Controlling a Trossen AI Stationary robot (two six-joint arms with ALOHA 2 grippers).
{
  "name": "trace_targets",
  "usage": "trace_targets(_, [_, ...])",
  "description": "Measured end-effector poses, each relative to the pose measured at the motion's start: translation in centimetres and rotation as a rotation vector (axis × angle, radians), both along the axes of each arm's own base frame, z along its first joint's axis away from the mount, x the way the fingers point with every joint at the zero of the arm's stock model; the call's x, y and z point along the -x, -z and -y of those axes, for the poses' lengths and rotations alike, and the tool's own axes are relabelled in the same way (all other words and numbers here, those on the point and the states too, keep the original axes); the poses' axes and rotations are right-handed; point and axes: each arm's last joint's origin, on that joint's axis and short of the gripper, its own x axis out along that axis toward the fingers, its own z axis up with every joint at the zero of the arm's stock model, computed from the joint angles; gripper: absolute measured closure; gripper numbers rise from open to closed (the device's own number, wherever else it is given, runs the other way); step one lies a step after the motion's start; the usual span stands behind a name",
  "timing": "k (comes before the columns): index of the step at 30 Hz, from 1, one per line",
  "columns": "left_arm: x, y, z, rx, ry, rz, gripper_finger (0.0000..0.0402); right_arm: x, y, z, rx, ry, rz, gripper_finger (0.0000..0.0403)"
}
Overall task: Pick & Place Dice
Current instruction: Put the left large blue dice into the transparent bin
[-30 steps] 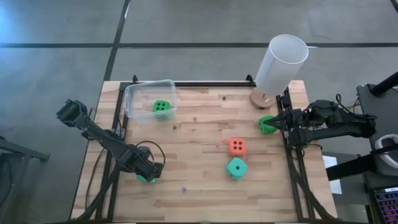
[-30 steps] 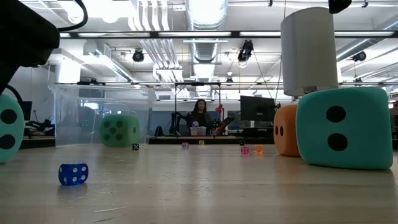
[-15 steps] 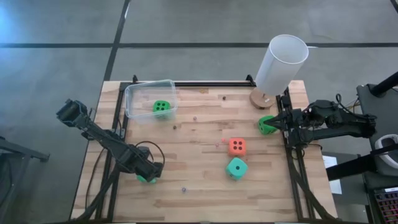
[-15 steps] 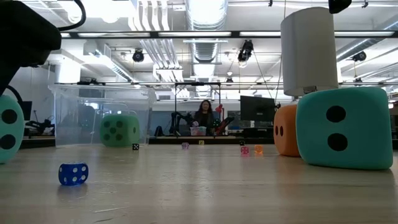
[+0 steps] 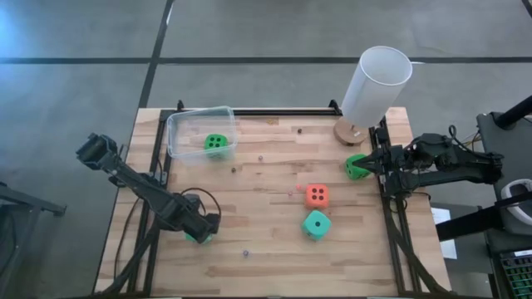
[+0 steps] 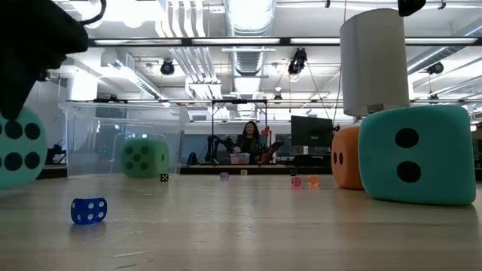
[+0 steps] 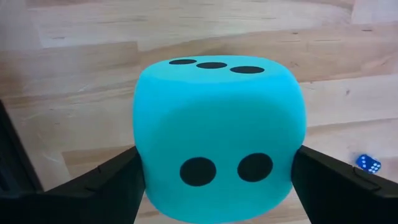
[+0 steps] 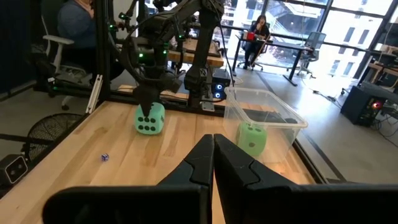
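Note:
My left gripper (image 5: 198,229) stands near the table's front left, pointing down, shut on a teal die (image 7: 217,137) that also shows in the low view (image 6: 19,147) and the right wrist view (image 8: 150,118). A green die (image 5: 217,144) lies in the clear tub (image 5: 179,124). An orange die (image 5: 316,196) and a second teal die (image 5: 316,224) rest on the table right of centre. Another green die (image 5: 356,166) sits at the right edge, under my shut right gripper (image 5: 371,161), which is held level above it with nothing between its fingers. My left gripper pinches the teal die between its two fingers, one on each of two opposite sides (image 7: 140,171). The fingers (image 7: 102,183) come from above, pointing down. The die sits upright in the hold, a two-pip face toward the wrist, its underside seemingly just off the table.
A tall white cylinder (image 5: 376,85) stands at the back right. A tiny blue die (image 5: 245,252) lies near the front edge, and several more tiny dice are scattered over the wooden top (image 5: 274,266). Beyond the table are desks and a seated person (image 6: 245,139).
The teal die in my left gripper has turned a little with the wrist: in the low view its pip face now shows four pips where two showed before. It has also come slightly farther into that view and sits a bit higher.

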Motion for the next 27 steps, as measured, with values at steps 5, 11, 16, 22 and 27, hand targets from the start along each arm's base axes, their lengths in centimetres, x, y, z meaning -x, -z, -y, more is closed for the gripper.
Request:
trace_targets(5, [-0.3,-1.0,0.1,-0.026,-0.029,0.024,0.0058,0.0,0.0,0.0,-0.001,0.0,0.0,0.0394])
trace_targets(11, [-0.8,-3.6,-0.1,-0.093,-0.05,0.061,0.0055,0.0,0.0,0.0,0.001,0.0,0.0,0.0394])
trace_targets(16, [-1.4,-6.1,-0.5,-0.168,-0.08,0.134,0.0058,0.0,0.0,0.0,0.001,0.0,0.0,0.0394])
trace_targets(22, [-2.1,-8.5,-1.2,-0.247,-0.114,0.228,0.0055,0.0,0.0,0.0,0.001,0.0,0.0,0.0394])
trace_targets(27, [-2.7,-9.2,-2.0,-0.296,-0.137,0.275,0.0056,0.0,0.0,0.0,0.001,0.0,0.0,0.0394])
